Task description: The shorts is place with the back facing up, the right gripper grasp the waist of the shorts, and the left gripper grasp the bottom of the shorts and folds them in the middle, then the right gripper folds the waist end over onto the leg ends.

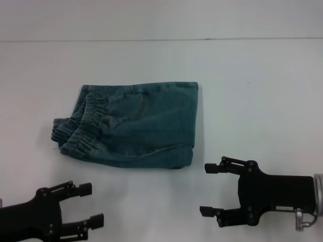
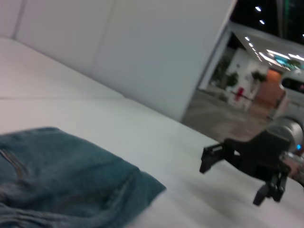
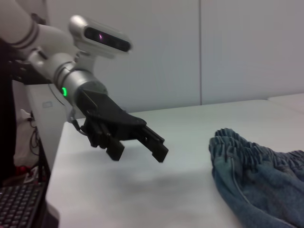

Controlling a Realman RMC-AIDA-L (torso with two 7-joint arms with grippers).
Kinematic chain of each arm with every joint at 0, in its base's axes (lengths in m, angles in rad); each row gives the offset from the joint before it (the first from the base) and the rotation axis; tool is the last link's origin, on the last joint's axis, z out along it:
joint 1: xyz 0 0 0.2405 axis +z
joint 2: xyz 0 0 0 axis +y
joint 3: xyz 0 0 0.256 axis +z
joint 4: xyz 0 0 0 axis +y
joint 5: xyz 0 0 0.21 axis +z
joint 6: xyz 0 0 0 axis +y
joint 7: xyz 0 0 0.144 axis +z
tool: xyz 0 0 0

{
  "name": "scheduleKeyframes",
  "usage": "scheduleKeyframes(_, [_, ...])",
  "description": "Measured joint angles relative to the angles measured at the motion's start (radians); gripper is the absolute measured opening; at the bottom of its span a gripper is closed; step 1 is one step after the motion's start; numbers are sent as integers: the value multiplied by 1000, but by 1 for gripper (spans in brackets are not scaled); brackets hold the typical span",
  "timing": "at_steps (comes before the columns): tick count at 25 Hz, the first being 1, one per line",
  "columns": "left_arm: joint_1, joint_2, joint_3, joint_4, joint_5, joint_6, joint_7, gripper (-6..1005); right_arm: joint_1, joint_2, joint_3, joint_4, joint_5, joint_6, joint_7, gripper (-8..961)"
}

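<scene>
Denim shorts [image 1: 133,126] lie folded (both grippers [image 1: 95,204] [image 1: 208,190] spread, clear).

The shorts [image 1: 136,126] were washed blue-green denim, matt and a bit rough, with a puckered elastic waistband. The desk [image 1: 252,75] looked smooth, matt white. My left gripper [image 1: 83,204] and right gripper [image 1: 211,190] were matt black metal.
</scene>
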Motion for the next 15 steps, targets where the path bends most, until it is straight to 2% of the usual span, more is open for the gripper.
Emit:
scheduleKeyframes(7, [-7, 4, 5, 7, 35, 21, 18, 910, -4, 1, 93, 1, -61, -62, -7, 917])
scheduleKeyframes(15, [-10, 4, 3, 7, 27, 42, 58, 910, -3, 0, 135, 1, -67, -88, -8, 915])
